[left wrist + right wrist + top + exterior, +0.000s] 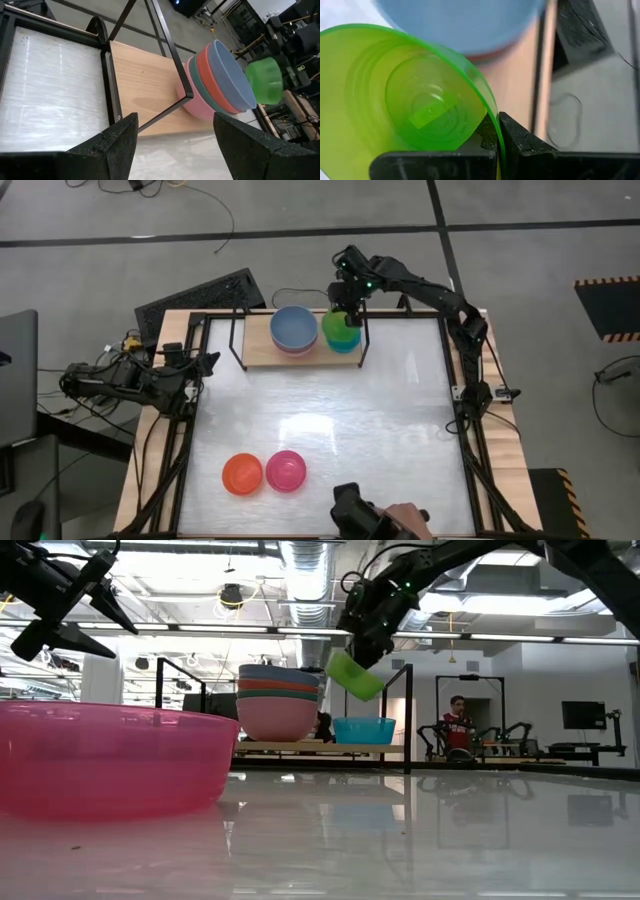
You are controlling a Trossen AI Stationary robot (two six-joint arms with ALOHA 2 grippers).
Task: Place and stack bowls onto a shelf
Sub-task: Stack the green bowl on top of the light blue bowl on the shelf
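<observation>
- The right claw [347,302] hangs above the far right part of the shelf [258,350], its fingers pinched tight on the rim of the lime bowl [354,675] — in the right wrist view the rim [492,131] sits squeezed between the two dark fingertips.
- The lime bowl is tilted in that grip, clear of everything under it; the low view shows a gap between it and the teal bowl [363,730] directly below the claw.
- The teal bowl stands alone on the shelf board, just beside a stack of four bowls [279,702] — pale pink at the bottom, then dark green, red, and grey-blue on top.
- Seen from above, only the grey-blue bowl [294,328] of the stack shows fully; it lies just to the left of the right claw.
- The left claw [205,365] waits at the left edge of the desk [340,420], well apart from the right claw, its fingers [107,145] spread wide with nothing between them.
- Two bowls are on the desk, far from both claws at the near side: the orange bowl [242,474] and the magenta bowl [286,471], side by side and nearly touching.
- A person's hand [405,518] shows at the near edge of the desk.
</observation>
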